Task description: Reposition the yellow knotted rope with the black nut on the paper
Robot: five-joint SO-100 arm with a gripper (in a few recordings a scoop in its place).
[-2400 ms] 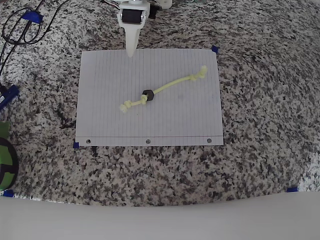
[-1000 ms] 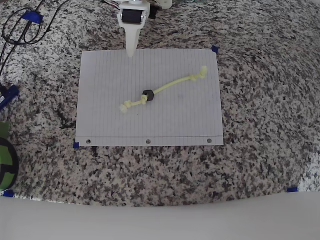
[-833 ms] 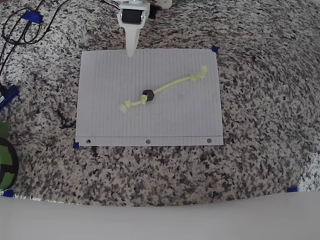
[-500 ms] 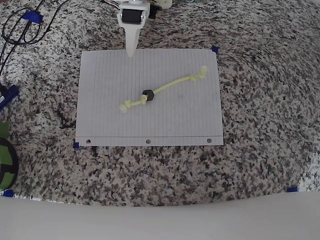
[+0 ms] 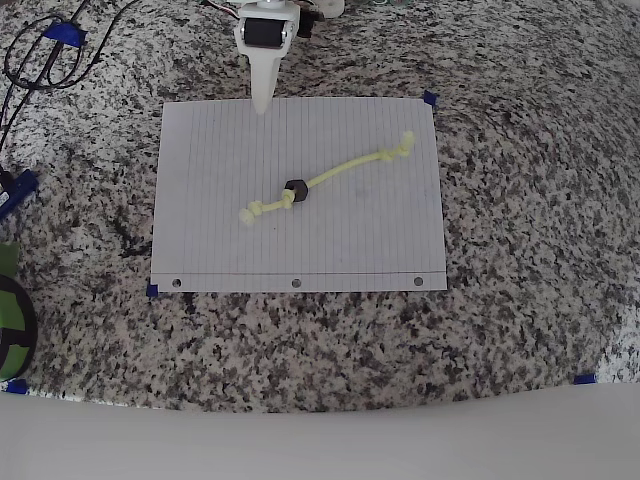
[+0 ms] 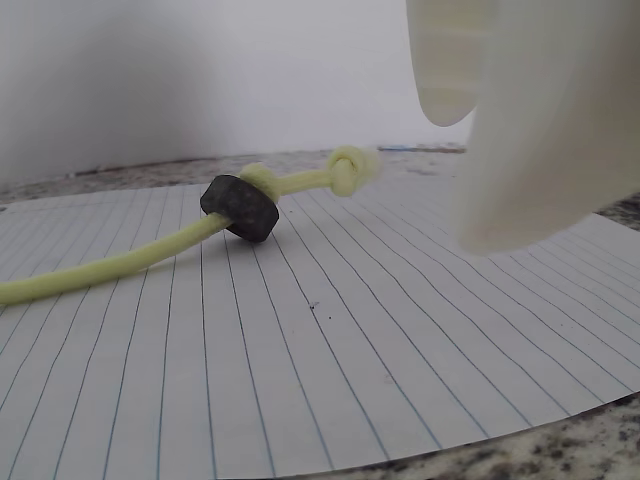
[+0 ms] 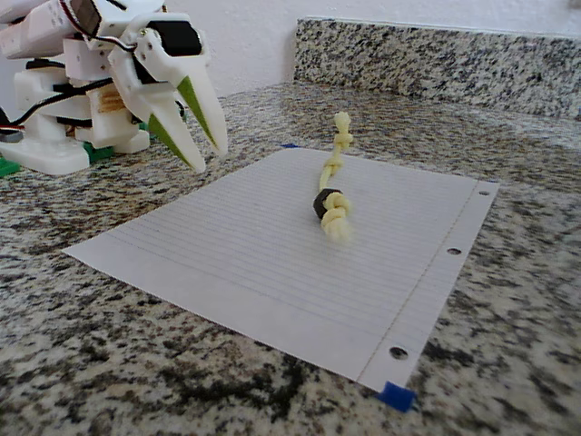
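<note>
The yellow knotted rope lies diagonally across the middle of the paper, with one knot at the upper right and one at the lower left. The black nut sits on it close to the lower-left knot. My gripper hangs at the paper's top edge, well apart from the rope, partly open and holding nothing. In the wrist view the nut and rope lie ahead on the lined paper, with the gripper at the upper right. The fixed view shows the gripper left of the paper, rope and nut.
The paper rests on a speckled granite counter with blue tape bits at its corners. Black cables lie at the upper left and a green object at the left edge. A granite backsplash rises behind.
</note>
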